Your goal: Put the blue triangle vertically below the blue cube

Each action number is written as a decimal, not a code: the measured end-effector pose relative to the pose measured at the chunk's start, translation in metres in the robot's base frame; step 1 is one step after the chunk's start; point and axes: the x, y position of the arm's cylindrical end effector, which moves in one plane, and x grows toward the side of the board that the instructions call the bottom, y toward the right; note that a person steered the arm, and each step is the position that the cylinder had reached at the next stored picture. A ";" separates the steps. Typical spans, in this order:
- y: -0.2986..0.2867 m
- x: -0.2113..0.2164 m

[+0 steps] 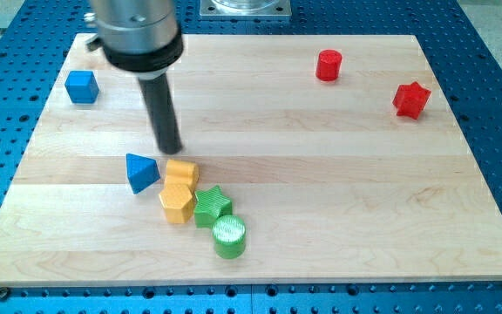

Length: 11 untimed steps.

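The wooden board [338, 174] fills most of the frame, its pale planks running left to right, with a blue perforated table [495, 105] showing round all its edges. The widest open stretch of wood lies across the middle and the lower right of the frame; the lower left corner is bare too. The blue triangle [141, 172] sits in the left-centre of the frame, a small wedge with its point turned toward the view's right, lying well in from the board's left edge with free wood to its left, above and below. The blue cube [82, 86] stands in the upper left of the frame, near the board's top-left corner, well apart from the triangle and further to the view's left. My tip [172, 149] comes down just above and right of the blue triangle, close to the top of the yellow block [182, 172]; I have no fingers to open or close, only the dark rod, and it holds nothing. Below that block lies a yellow hexagonal block [176, 201], touching it, then a green star [212, 207] and a green cylinder [229, 236], all bunched together. A red cylinder [329, 65] and a red star [410, 99] sit in the upper right.
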 end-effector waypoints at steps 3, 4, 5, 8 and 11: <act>-0.016 0.059; -0.052 0.057; -0.060 0.043; -0.106 0.104; -0.095 0.023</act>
